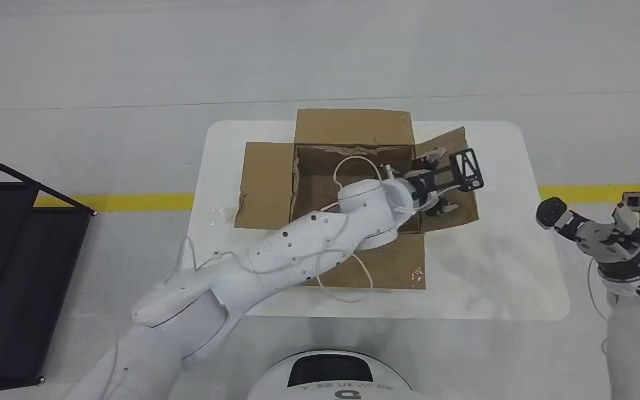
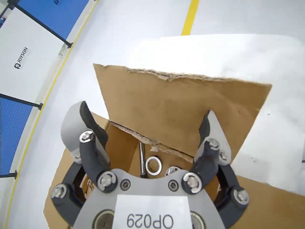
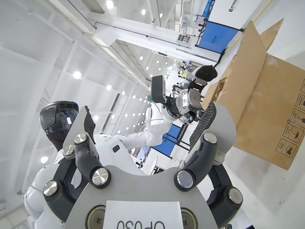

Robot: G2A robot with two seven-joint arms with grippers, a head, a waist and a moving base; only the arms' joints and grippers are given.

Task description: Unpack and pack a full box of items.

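An open cardboard box (image 1: 355, 180) stands on the white table (image 1: 500, 270) with its flaps spread out. My left gripper (image 1: 442, 192) hovers over the box's right side, open and holding nothing. In the left wrist view the left gripper (image 2: 147, 125) faces the torn right flap (image 2: 181, 106). Below it, on the box floor, lie a metal rod (image 2: 142, 156), a metal ring (image 2: 154, 165) and part of a round metal piece (image 2: 172, 169). My right gripper (image 1: 556, 215) is off the table's right edge, open and empty (image 3: 146, 122), facing the box (image 3: 262, 110).
The flaps (image 1: 265, 185) stick out on all sides of the box. A black rack (image 1: 30, 270) stands on the floor to the left. A yellow floor line (image 1: 130, 201) runs under the table. Bare table surface lies right of the box.
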